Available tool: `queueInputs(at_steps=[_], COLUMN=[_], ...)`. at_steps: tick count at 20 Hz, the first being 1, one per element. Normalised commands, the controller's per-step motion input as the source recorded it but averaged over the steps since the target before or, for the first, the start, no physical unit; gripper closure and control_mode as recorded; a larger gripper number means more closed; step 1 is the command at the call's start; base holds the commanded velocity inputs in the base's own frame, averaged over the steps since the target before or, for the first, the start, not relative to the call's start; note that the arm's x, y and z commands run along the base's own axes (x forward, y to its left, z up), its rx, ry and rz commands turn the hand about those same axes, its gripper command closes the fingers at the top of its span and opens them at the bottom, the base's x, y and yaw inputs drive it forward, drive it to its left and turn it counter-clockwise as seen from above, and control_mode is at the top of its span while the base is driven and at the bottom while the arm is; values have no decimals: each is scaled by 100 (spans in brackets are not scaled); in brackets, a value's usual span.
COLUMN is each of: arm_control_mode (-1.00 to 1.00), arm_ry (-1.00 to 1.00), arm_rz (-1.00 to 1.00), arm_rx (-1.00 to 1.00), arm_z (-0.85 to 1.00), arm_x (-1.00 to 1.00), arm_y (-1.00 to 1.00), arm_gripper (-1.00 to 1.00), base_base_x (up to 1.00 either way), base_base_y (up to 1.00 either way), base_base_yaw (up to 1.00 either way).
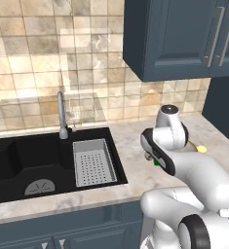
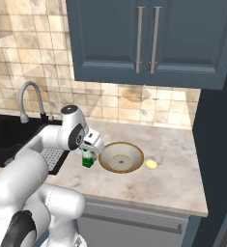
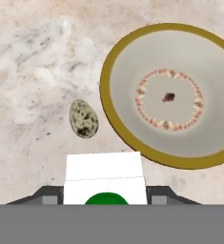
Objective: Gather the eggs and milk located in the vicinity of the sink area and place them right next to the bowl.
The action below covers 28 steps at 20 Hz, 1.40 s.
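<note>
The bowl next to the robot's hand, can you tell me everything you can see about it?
The bowl is wide, round and shallow, cream-grey inside with a brownish-gold rim. A ring of small reddish marks circles a dark spot at its centre. It looks glazed, like pottery, holds nothing, and sits upright and flat on the marbled counter, to the right of the sink. A speckled egg lies close beside it, not touching. A yellow thing lies on its other side. The milk carton in the jaws hangs near its rim.
</note>
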Motion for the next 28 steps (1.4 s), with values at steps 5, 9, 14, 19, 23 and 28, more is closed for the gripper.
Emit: queueInputs(at_steps=[5,9,14,19,23,28], arm_control_mode=[-100,-100,-100,-100,-100,-100], arm_ry=[0,0,0,0,0,0], arm_rz=[-1,0,0,0,0,0], arm_rx=[0,-1,-2,-2,0,0], arm_z=[-5,-14,-13,-8,0,-4], arm_x=[0,0,0,2,1,0], arm_y=[2,0,0,0,0,0], arm_gripper=[100,100,100,100,100,100], base_base_x=[0,0,0,0,0,0], base_base_y=[0,0,0,0,0,0], base_base_yaw=[0,0,0,0,0,0])
